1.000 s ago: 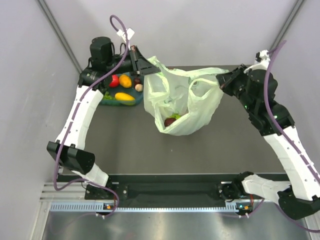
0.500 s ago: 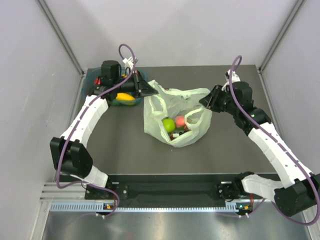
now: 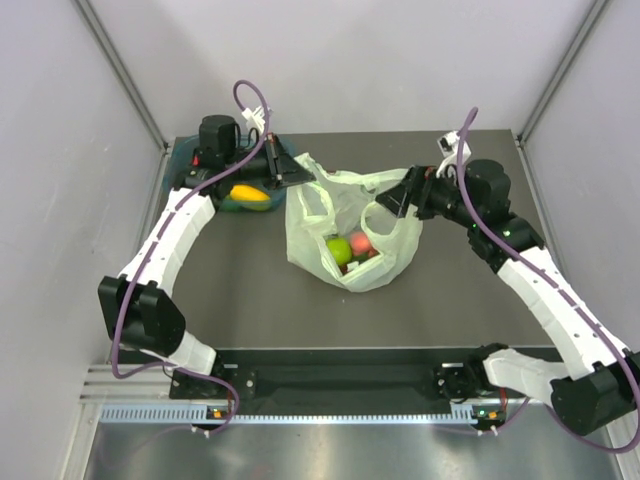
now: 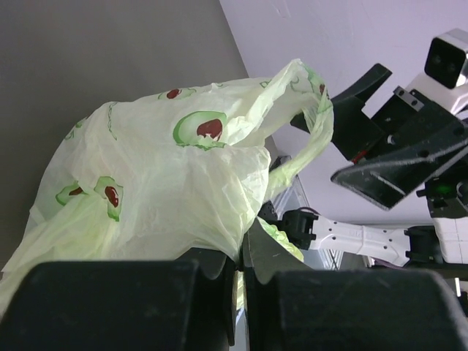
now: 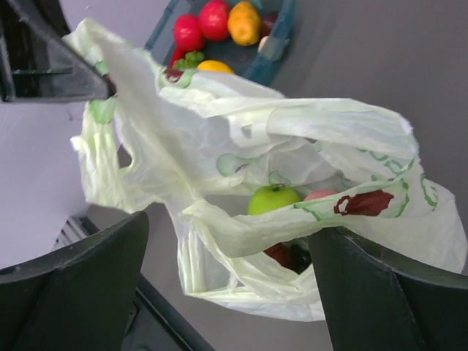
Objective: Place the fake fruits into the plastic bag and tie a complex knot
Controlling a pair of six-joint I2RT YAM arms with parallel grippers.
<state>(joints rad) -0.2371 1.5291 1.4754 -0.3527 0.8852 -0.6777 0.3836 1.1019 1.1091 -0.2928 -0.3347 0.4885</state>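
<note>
Up top first: the plastic bag (image 3: 312,222) sits mid-surface (image 3: 250,295), mouth gaping, and I can pick out a green apple (image 3: 338,249) and a pink peach (image 3: 361,241) down inside. My left pincer (image 3: 292,172) is clenched on the bag's left rim and holds it up, which I read as keeping the mouth propped so fruit can drop in. The right pincer (image 3: 396,196) hovers at the opposite rim, spread wide and gripping nothing. Behind the left arm the teal tub (image 3: 228,206) has a yellow mango (image 3: 250,194) showing, so by my reckoning the loading isn't done and the knot isn't started. On to the left wrist: my own fingers are pressed together at the bottom of the shot with a fold of pale green plastic pinched between them, and the bag billows away from that pinch. One handle loop (image 4: 311,142) hangs slack close to the right pincer's dark fingers across the way; whether it touches them I can't tell. Now the right wrist: both fingers stand far apart at the bottom corners, released, the bag's near rim drooping loose across the gap between them. The apple and peach nestle in the bottom with something dark red beneath, too tucked away to name. Beyond the bag the tub holds red apples (image 5: 189,31) and an orange (image 5: 243,22), waiting.
</note>
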